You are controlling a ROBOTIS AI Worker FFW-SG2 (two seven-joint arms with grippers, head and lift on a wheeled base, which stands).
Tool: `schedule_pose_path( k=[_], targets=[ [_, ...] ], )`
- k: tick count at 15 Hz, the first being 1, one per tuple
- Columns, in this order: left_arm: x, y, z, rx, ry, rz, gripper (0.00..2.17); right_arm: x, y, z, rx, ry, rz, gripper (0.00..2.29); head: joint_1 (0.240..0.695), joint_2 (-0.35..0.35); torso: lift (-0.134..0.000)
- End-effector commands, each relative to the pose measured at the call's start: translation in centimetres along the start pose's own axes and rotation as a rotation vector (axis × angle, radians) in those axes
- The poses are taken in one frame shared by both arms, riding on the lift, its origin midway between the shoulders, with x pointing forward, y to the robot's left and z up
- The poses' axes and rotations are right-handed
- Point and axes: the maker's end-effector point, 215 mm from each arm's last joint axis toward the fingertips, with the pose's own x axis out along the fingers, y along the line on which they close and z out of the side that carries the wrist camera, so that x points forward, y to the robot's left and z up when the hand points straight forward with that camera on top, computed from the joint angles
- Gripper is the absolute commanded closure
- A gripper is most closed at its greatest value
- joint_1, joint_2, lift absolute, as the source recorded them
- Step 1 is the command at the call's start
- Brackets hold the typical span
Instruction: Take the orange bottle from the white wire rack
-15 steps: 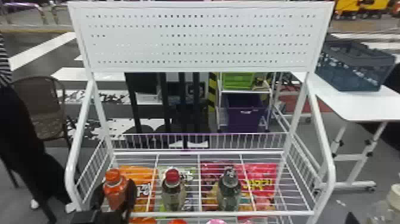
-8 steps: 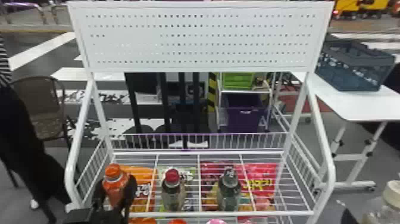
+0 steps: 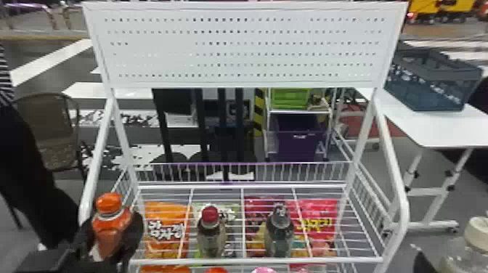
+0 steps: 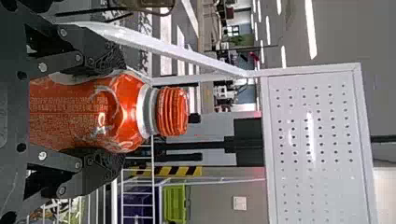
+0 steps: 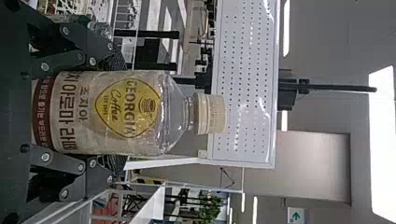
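- The orange bottle (image 3: 109, 228) was upright at the rack's (image 3: 254, 260) near left corner, in the left gripper (image 3: 112, 237)
- The left gripper's fingers (image 4: 105, 58) were parted only as far as the bottle's width, one pressed to each side of its body, with the neck and orange cap (image 4: 173, 111) free beyond them
- The right gripper (image 3: 425, 259) was off to the right of the rack, with its fingers (image 5: 112, 164) spread to the width of a cream-capped bottle (image 5: 135, 112) and closed about its two sides
- That bottle was upright too, well apart from the orange one
- A red-capped bottle (image 3: 211, 236) was upright near the middle of the rack's front rail, with a dark-capped bottle (image 3: 279, 236) to the right of it, the two apart
- Through the rack's wires showed an orange packet (image 3: 167, 228), a pale green one, a dark red one and a pink-red packet (image 3: 321, 221), in that order from left to right
- Below the rack's front rail were an orange-red cap (image 3: 216, 270) and a pink cap (image 3: 264, 270)
- A white perforated panel (image 3: 247, 47) topped the rack
- Right of the rack, a white table (image 3: 435, 127) bore a blue-grey crate (image 3: 432, 87)
- Behind the rack were a green bin (image 3: 290, 98) and a purple bin (image 3: 297, 141)
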Motion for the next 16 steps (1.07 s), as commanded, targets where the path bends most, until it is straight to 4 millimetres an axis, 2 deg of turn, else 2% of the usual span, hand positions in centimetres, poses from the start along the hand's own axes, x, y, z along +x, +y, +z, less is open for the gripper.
schedule_pose_path(
  k=[1, 3, 6, 16],
  targets=[
    [-2.4, 0.8, 2.3, -0.002, -0.022, 0.004, 2.15, 0.0, 0.1, -0.4, 0.005, 0.016, 0.0, 1.01, 0.499, 0.0, 0.0],
    [-4.2, 0.8, 3.7, 0.008, -0.036, -0.002, 2.15, 0.0, 0.1, -0.3, 0.006, 0.014, 0.002, 1.01, 0.499, 0.0, 0.0],
    [-5.4, 1.4, 4.3, 0.004, -0.049, 0.008, 2.15, 0.0, 0.3, -0.3, 0.007, 0.015, 0.004, 1.0, 0.499, 0.0, 0.0],
    [-5.5, 1.4, 3.8, 0.003, -0.037, 0.011, 2.15, -0.2, 0.4, -0.2, 0.015, 0.012, 0.005, 1.0, 0.499, 0.0, 0.0]
  ],
)
